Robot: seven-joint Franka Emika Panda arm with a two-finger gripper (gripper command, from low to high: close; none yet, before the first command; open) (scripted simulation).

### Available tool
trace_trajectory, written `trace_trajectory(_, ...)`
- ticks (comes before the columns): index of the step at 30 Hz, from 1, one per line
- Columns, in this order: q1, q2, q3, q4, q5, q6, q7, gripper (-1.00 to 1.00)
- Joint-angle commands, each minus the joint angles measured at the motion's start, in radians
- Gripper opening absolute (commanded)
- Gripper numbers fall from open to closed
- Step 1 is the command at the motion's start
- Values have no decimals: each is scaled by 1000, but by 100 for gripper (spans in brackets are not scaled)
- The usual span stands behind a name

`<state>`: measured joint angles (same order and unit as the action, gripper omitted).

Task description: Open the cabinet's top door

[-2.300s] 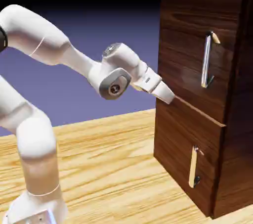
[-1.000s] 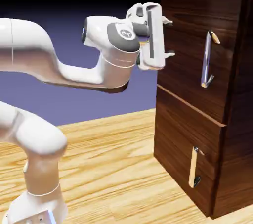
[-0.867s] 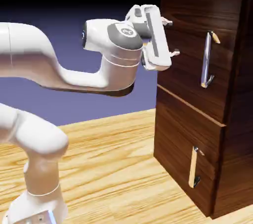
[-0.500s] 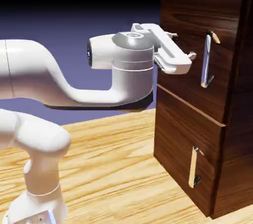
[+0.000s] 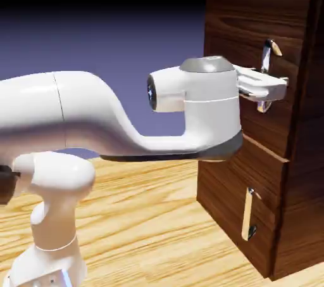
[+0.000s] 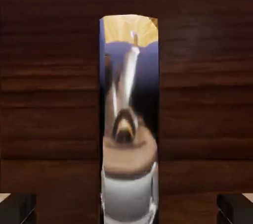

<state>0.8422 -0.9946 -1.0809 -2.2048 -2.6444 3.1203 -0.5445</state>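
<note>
the gripper [image 5: 271, 89] is open around the long silver handle [image 5: 266, 57] of the top door [image 5: 243, 45], upper on the cabinet [image 5: 297, 172]. grasp step not done yet; next probably closing on the handle, then pulling the door outward.

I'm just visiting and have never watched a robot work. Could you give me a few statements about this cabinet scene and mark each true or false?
1. The gripper of the white robot arm is at the long silver bar handle on the upper dark wood door. True.
2. The upper door is swung wide open. False: it lies flush with the tall dark brown wood-grain cabinet.
3. The short silver handle on the lower door is untouched. True.
4. The cabinet stands on a grey metal table. False: it is a light wooden table.
</note>
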Motion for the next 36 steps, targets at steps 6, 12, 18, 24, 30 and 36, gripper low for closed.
trace_trajectory(6,-217,-11,148,-160,69,-94,19,-100)
trace_trajectory(12,-435,-39,310,-304,174,-166,20,-100)
trace_trajectory(18,-652,-93,486,-435,325,-216,-6,-100)
trace_trajectory(24,-869,-183,677,-558,542,-238,-76,-100)
trace_trajectory(30,-1025,-298,833,-660,803,-254,-207,-100)
trace_trajectory(36,-1061,-431,949,-744,1064,-341,-370,-100)
